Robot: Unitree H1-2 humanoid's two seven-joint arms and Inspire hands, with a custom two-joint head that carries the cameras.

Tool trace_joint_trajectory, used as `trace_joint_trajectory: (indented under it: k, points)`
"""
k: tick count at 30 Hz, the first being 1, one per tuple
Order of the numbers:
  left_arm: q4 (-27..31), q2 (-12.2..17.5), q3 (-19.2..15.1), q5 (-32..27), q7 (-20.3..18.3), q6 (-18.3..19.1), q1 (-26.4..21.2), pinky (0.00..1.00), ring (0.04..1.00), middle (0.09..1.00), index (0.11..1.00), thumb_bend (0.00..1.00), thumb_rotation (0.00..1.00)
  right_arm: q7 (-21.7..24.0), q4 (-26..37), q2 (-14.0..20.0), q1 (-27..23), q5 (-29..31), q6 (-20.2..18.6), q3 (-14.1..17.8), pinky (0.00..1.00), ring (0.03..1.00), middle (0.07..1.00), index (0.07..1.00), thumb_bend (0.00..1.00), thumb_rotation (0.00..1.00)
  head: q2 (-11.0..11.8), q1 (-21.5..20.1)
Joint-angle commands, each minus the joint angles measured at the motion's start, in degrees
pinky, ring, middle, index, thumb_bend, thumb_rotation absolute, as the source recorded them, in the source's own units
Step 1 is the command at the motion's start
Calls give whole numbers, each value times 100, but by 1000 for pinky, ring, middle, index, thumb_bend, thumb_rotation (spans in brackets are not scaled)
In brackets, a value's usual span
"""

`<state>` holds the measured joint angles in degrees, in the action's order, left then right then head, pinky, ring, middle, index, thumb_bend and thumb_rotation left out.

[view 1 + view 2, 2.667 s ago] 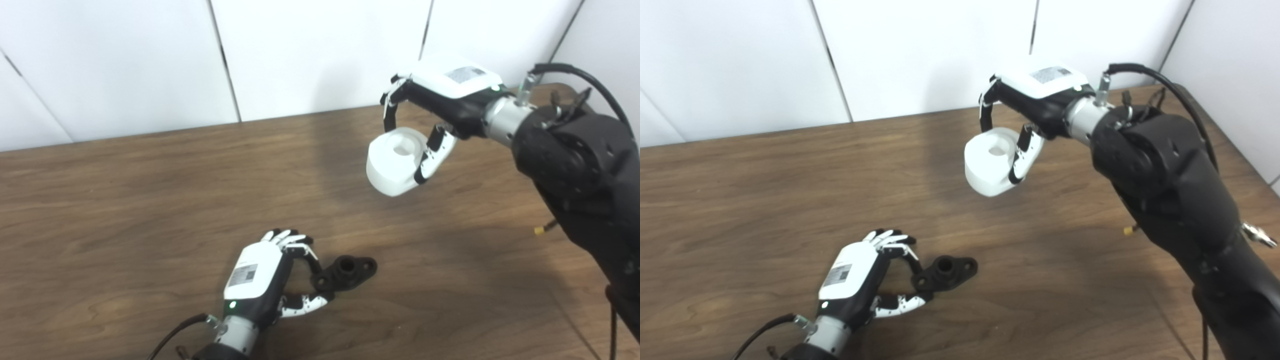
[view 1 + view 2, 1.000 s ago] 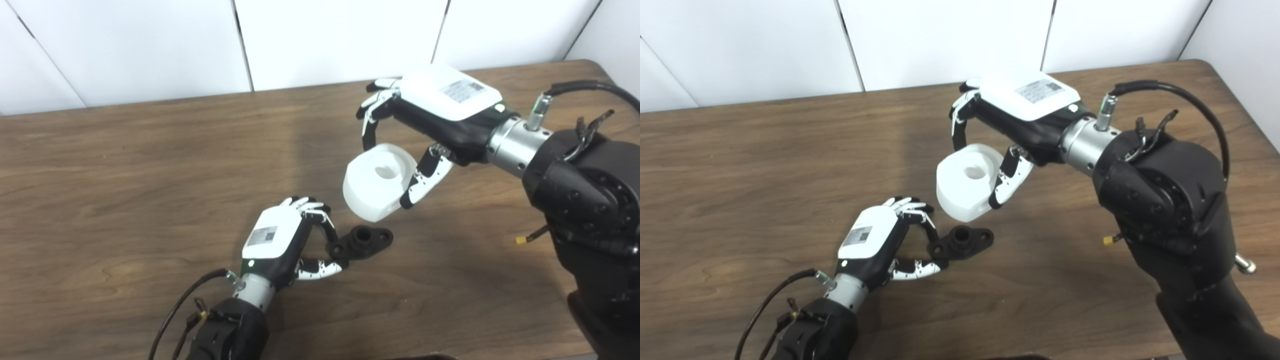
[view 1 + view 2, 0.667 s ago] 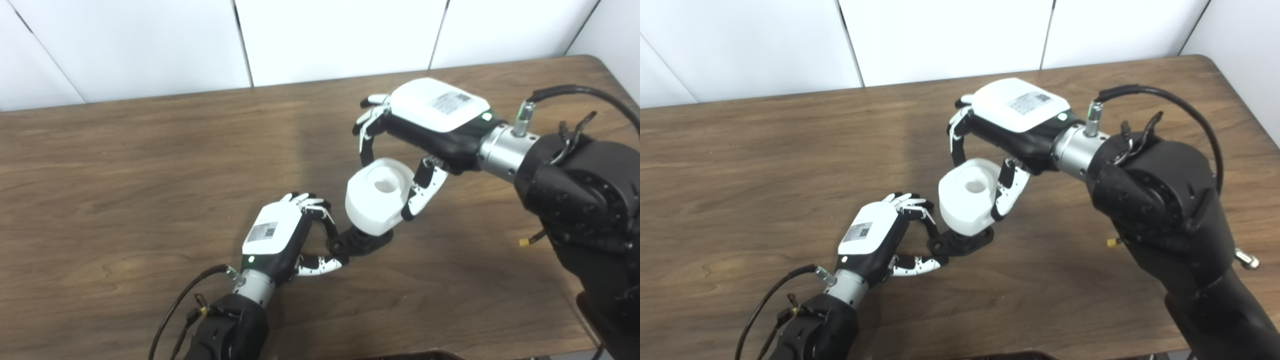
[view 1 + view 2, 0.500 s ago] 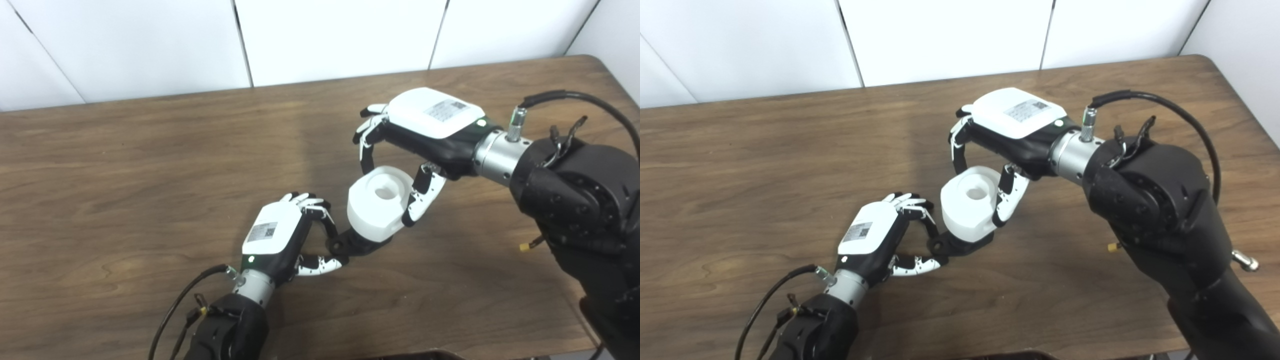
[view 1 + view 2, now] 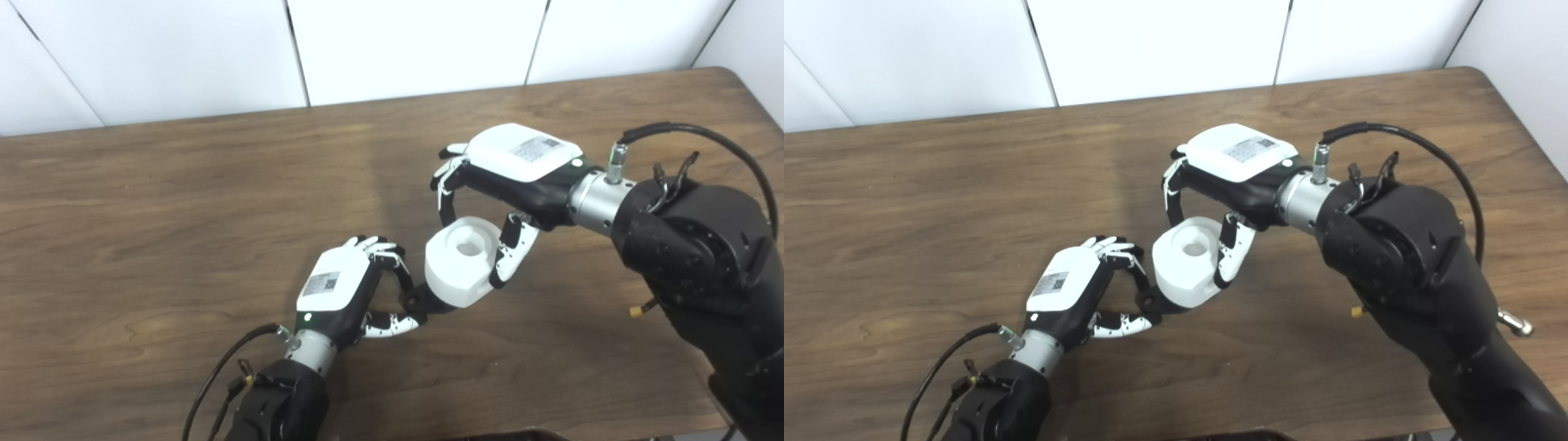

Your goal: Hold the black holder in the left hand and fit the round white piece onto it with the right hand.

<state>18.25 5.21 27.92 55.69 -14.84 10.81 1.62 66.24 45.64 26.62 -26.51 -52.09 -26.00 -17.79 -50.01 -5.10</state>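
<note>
The round white piece [image 5: 463, 262] with a centre hole sits low over the black holder [image 5: 418, 301], covering most of it; only the holder's left lug shows. My right hand [image 5: 497, 184] reaches in from the right, shut on the white piece, fingers at its far side and thumb at its near right. My left hand [image 5: 348, 293] lies on the wooden table [image 5: 153, 214] left of the holder, shut on that left lug between fingers and thumb. I cannot tell whether the piece is seated on the holder.
A white panelled wall [image 5: 398, 49] runs along the table's far edge. The table's right edge [image 5: 1525, 141] is close behind my right arm. Cables hang from both forearms.
My right hand has brought the white piece from high at the right down and left onto the holder, hiding most of it. The left hand keeps its hold. Early on, the camera tilted.
</note>
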Motion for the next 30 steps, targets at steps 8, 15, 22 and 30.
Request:
trace_joint_trajectory:
  k: [8,15,22,30]
  points:
    - [99,-63,28,55,-76,6,-74,955,893,812,487,517,57,-116,145,-159,26,-137,150,129,858,936,815,481,526,138,-7,0]
    - [121,-84,21,81,-112,21,-82,951,891,811,487,517,56,25,208,-304,67,-272,102,146,852,939,817,481,525,136,-35,21]
    - [139,-84,8,58,-139,24,-77,956,895,813,487,517,56,-8,187,-403,134,-358,139,155,855,934,818,482,525,135,-58,22]
    - [147,-81,15,74,-144,15,-77,955,893,812,487,517,57,-32,188,-489,146,-473,230,172,868,938,820,482,525,135,-72,13]
